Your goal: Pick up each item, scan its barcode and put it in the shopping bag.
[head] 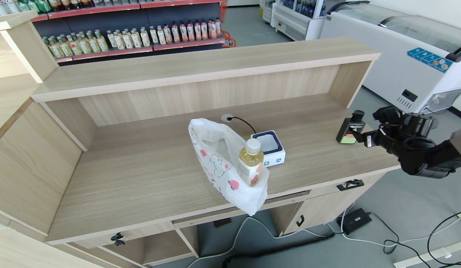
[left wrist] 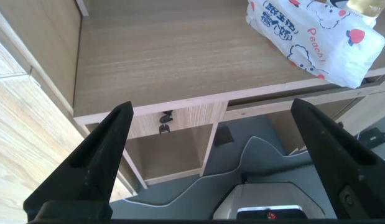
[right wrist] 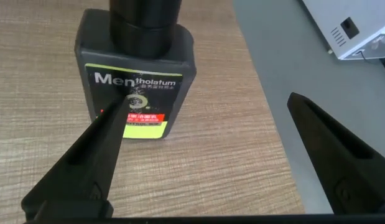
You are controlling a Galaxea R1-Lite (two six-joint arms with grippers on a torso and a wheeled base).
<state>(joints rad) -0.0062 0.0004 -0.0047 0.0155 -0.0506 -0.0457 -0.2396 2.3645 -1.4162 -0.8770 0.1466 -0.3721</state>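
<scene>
Spilling over the near edge of the counter (head: 133, 175), the white printed shopping bag (head: 215, 156) holds a yellow tea bottle (head: 250, 160) upright, with the scanner (head: 269, 147) just beside it on the right. At the counter's right end stands a black bottle (head: 350, 128), and the right gripper (head: 366, 140) is right beside it, fingers spread wide and gripping nothing. The left gripper (left wrist: 211, 106) hangs off the counter's near left edge, likewise parted and empty.
</scene>
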